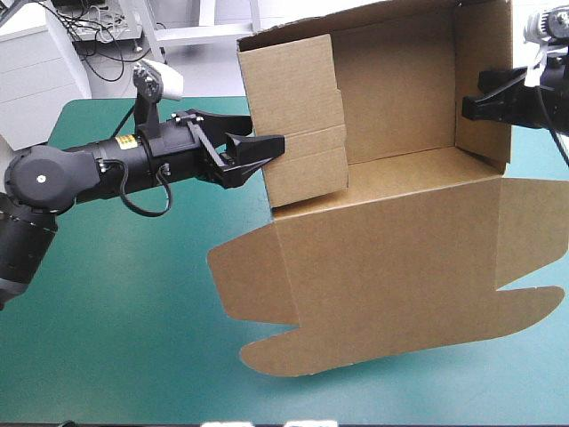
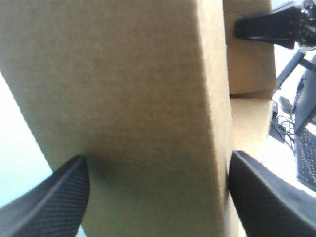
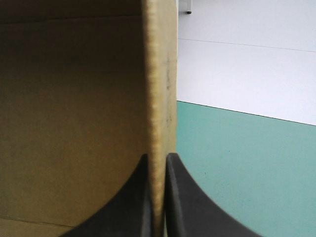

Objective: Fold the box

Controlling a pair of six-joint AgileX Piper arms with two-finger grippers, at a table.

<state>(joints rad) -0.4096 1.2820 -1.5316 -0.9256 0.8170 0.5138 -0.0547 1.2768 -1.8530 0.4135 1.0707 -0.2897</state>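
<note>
One brown cardboard box (image 1: 391,133), walls raised, sits tipped over the far right part of the teal-green covered bench (image 1: 116,302), its flat lid (image 1: 382,285) reaching toward the near edge; the right gripper (image 1: 471,107) has its black fingers (image 3: 187,207) clenched on the right wall (image 1: 480,36); the left gripper (image 1: 267,147) is spread wide, with the left wall (image 1: 293,116) between its fingers, ungripped; with a single pinch carrying it, the box may swing, or that wall may buckle; count: one box, two grippers, four fingers.

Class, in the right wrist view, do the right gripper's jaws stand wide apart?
No: the right gripper has jaws all but shut, pinching the box wall.
</note>
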